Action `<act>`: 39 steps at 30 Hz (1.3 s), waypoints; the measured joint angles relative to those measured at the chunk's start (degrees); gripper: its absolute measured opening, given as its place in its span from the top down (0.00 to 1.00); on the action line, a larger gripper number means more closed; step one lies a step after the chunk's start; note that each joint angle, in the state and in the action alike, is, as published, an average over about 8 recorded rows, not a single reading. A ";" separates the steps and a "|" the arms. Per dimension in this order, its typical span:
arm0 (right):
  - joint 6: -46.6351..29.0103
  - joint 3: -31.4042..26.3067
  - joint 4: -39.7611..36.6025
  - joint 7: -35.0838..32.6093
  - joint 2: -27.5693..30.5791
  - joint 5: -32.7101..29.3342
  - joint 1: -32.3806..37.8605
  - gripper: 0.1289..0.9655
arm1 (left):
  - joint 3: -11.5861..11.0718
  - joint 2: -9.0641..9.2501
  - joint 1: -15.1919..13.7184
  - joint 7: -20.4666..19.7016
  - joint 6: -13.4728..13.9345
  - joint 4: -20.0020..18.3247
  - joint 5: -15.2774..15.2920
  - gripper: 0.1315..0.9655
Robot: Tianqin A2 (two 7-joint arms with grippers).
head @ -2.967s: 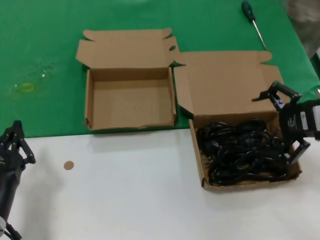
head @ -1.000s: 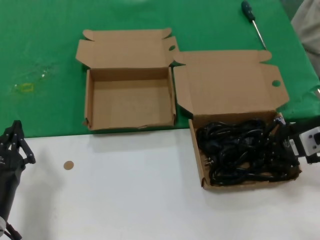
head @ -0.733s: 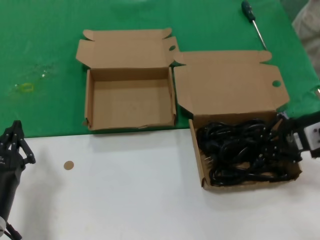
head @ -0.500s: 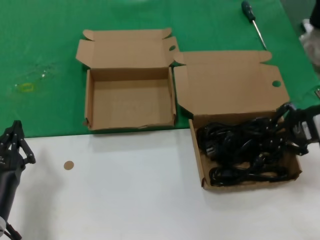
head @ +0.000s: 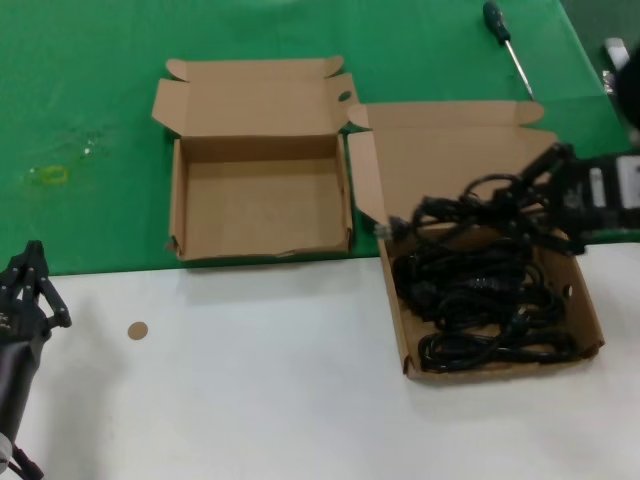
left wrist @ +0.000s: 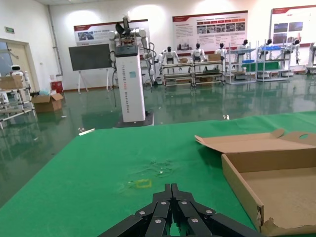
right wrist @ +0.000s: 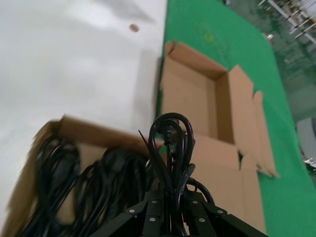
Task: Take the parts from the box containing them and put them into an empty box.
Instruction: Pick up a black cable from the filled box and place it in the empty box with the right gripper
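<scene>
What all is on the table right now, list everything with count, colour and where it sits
Smaller brown cardboard box: one, open and empty, on the green cloth left of the larger box.
Larger low-walled brown cardboard box: one, lid open, on the white surface at right.
Thin black power cords: a tangled pile, count unclear, in the larger box.
Lifted black cord bundle: one, raised over the larger box.
Black-handled screwdriver: one, far right on the green cloth.
Small round tan disc: one, on the white surface at left.
Right gripper: shut on the lifted bundle.
Left gripper: shut, parked at near left.
</scene>
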 joint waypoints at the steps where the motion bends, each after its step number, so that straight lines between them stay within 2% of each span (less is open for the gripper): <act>1: 0.39 -0.14 0.11 0.74 -0.62 -0.26 0.37 0.91 | 0.00 0.00 0.00 0.00 0.00 0.00 0.00 0.98; 12: 5.57 -3.89 -0.62 7.58 -10.32 -5.71 4.79 0.91 | 0.00 0.00 0.00 0.00 0.00 0.00 0.00 0.98; 21: 9.66 -8.02 -3.66 10.57 -19.40 -11.40 8.23 0.91 | 0.00 0.00 0.00 0.00 0.00 0.00 0.00 0.98; 30: 14.46 -11.61 -9.54 10.01 -28.19 -16.26 10.63 0.91 | 0.00 0.00 0.00 0.00 0.00 0.00 0.00 0.98; 39: 20.10 -13.66 -18.82 5.47 -35.90 -18.16 12.42 0.91 | 0.00 0.00 0.00 0.00 0.00 0.00 0.00 0.98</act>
